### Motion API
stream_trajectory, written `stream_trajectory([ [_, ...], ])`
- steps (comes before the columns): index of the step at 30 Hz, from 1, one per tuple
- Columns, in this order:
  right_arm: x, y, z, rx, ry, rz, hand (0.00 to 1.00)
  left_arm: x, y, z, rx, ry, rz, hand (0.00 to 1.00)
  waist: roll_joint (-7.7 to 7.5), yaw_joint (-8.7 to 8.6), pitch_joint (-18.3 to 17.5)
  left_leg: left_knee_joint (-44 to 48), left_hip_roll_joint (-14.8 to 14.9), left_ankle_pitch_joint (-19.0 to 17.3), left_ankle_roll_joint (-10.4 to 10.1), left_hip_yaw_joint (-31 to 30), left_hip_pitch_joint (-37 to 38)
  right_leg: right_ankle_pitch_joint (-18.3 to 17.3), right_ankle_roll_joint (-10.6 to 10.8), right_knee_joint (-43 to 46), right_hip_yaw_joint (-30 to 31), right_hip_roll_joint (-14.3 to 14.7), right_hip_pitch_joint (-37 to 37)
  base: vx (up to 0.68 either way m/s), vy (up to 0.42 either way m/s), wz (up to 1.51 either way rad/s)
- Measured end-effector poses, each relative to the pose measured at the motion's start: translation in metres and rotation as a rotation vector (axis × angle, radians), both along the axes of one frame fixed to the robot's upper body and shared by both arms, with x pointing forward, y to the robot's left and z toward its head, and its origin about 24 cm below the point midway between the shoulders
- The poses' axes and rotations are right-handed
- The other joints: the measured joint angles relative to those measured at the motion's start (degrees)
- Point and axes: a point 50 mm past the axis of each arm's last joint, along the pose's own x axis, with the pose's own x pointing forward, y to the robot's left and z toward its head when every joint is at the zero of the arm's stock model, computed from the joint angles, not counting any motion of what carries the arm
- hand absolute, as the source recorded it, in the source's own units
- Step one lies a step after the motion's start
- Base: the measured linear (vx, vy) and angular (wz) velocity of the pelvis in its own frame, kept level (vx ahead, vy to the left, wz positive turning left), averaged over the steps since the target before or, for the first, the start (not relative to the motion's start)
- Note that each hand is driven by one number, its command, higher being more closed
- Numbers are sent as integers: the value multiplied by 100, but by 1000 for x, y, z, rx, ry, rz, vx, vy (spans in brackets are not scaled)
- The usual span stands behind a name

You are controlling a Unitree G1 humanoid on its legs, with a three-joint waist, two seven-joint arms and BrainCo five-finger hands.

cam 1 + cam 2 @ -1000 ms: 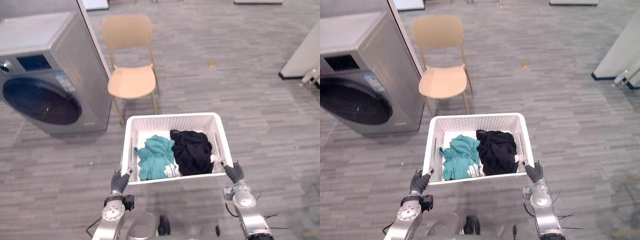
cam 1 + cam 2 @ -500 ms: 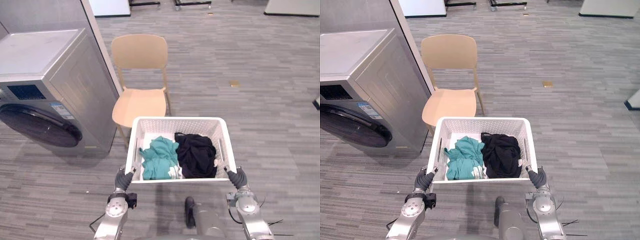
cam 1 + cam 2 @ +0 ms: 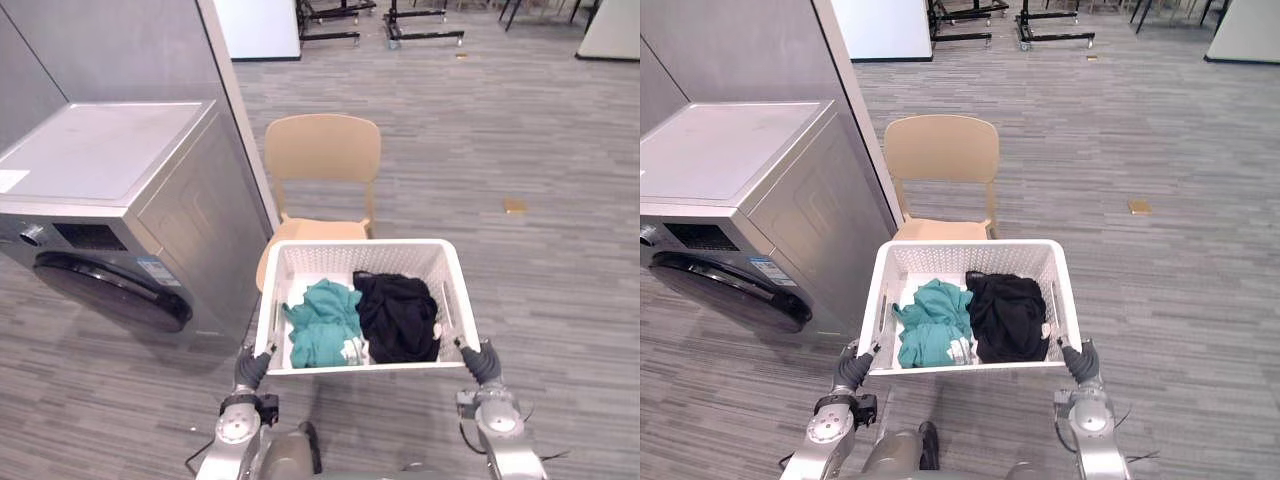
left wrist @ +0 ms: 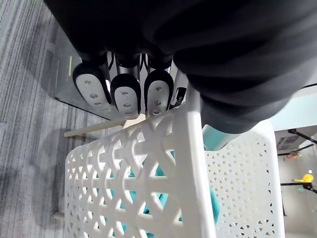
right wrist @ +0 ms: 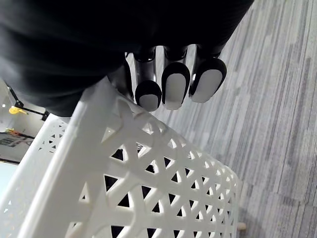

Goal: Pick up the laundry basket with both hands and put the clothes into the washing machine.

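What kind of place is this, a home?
Probably a test space or office staged as a laundry corner, not a home: the washing machine stands beside a lone chair on open grey flooring, black wheeled stands sit at the far end, and there is a filled laundry basket.

Overhead stereo pair; wrists against basket [image 4: 194, 163]

light: bright, even | shadows: soft, faint | sheen: washing machine [image 3: 130, 215] top
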Motion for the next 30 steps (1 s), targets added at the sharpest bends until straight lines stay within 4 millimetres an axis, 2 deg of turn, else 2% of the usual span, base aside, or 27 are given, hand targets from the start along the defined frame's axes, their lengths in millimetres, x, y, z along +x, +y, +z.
stream_trajectory([
  [2, -1, 2, -2, 9, 5, -2, 100, 0, 5, 0, 22, 1, -8, 100, -37, -15, 26, -58, -108, -116, 142, 96, 328, 201, -227, 1913, 372, -181, -873, 207, 222, -9],
  [3, -2, 6, -4, 16, 13, -1, 100, 0, 8, 0, 34, 2, -12, 100, -66, -53, 15, -102, -135, -215, 153, 96, 513, 69, -254, 2357, 478, -109, -1129, 201, 127, -8],
  [4, -3, 7, -5, 17, 20, 5, 100, -1, 9, 0, 40, 3, -12, 100, -77, -39, 14, -191, -160, -224, 150, 80, 621, -48, -243, 2344, 494, -40, -1211, 205, 87, -2],
  [5, -5, 8, -7, 17, 27, 9, 100, 0, 11, 1, 47, 2, -14, 100, -86, -34, -7, -332, -183, -223, 150, 46, 739, -184, -239, 2185, 497, 114, -1293, 210, 61, 19],
  [7, -5, 9, -7, 18, 26, 12, 100, 1, 12, 1, 53, -1, -16, 100, -125, -155, -73, -480, -182, -195, 171, -78, 809, -240, -255, 1216, 523, 577, -1402, 246, 17, 44],
  [8, -5, 9, -7, 18, 27, 12, 100, 0, 12, 1, 58, 0, -20, 100, -227, -160, -129, -423, -252, -218, 123, -114, 768, -20, -413, 518, 516, 745, -1408, 255, -26, 55],
  [9, -6, 8, -8, 12, 34, 12, 100, 1, 9, -2, 63, 13, -32, 100, -238, -195, -153, -279, -323, -281, 97, -265, 738, 197, -471, 299, 451, 749, -1369, 349, -59, 49],
  [13, -9, 2, -9, -10, 53, 15, 100, 1, 4, -2, 62, 17, -52, 100, -6, -160, -281, -395, -125, -255, 52, -415, 844, 341, -537, -479, 276, 956, -865, 279, -61, 16],
  [18, -10, 2, -9, 1, 49, 8, 100, 3, 4, -1, 80, 9, -61, 100, -32, -162, -395, -846, -93, -101, -189, -524, 1166, 429, -610, -993, 168, 1024, -466, 161, -37, 9],
  [24, -5, 3, -11, 13, 47, 2, 100, 11, 8, -7, 126, 36, -76, 100, 69, -158, -486, -1294, -90, 69, -180, -517, 1046, 835, -585, -1621, 150, 1094, -510, 46, 23, -3],
  [28, 10, 7, -15, 31, 50, -9, 100, 27, 11, -5, 171, 18, -78, 100, 49, -154, -444, -1344, -137, 248, -166, -493, 424, 1116, -636, -1701, 169, 1066, -1129, -59, 33, -4],
  [30, 26, 9, -11, 41, 26, -19, 100, 43, 9, 3, 186, -24, -73, 100, 22, -154, -207, -1285, -179, 320, -142, -483, 101, 1213, -639, -1683, 172, 1018, -1435, -95, 20, 1],
])
